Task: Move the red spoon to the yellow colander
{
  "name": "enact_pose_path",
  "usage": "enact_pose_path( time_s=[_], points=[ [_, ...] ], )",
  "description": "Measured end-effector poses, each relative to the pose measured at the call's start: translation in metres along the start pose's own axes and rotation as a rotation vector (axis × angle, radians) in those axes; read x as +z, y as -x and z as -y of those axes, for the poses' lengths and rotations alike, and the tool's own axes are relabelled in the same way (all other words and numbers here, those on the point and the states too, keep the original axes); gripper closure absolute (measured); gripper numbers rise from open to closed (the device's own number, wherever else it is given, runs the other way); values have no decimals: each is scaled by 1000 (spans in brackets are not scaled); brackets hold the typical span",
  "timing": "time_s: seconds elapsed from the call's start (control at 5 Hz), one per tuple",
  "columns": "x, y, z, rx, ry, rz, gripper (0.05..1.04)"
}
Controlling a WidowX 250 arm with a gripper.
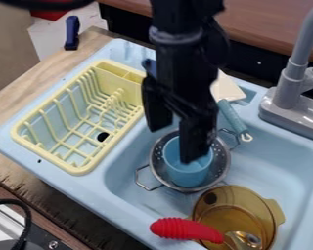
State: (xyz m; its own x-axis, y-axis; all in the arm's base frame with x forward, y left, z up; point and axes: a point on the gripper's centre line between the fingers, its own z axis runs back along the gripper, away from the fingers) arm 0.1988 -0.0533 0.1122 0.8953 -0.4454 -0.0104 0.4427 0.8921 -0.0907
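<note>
A pale blue sink point(283, 161) sits on the wooden table point(12, 93). Over its basin hangs the black gripper point(175, 145), its fingers wide apart; one overlaps the blue cup in the view, and I cannot tell whether they touch. The yellow rack point(47, 155) lies beside the basin at left, and the grey faucet point(288, 80) stands at the right rear. The amber see-through pot point(277, 213) is in the near part of the basin, just beside the metal colander point(157, 168) holding the upright blue cup point(187, 175). The red-handled spoon point(185, 229) leans in the pot, handle jutting out leftward.
</note>
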Motion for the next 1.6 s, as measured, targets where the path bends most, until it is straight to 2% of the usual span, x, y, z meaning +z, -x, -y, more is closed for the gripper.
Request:
enact_pose_path(
  time_s=[0.2, 0.4, 0.8, 1.2, 1.6],
  points=[
    [-6, 4, 15, -175, -1, 18, 84],
    [-13, 11, 26, -278, -20, 14, 83],
    [-37, 26, 30, -398, -77, -10, 84],
    [-52, 34, 29, -430, -111, -22, 84],
    [-55, 36, 34, -439, -86, -8, 84]
  ],
)
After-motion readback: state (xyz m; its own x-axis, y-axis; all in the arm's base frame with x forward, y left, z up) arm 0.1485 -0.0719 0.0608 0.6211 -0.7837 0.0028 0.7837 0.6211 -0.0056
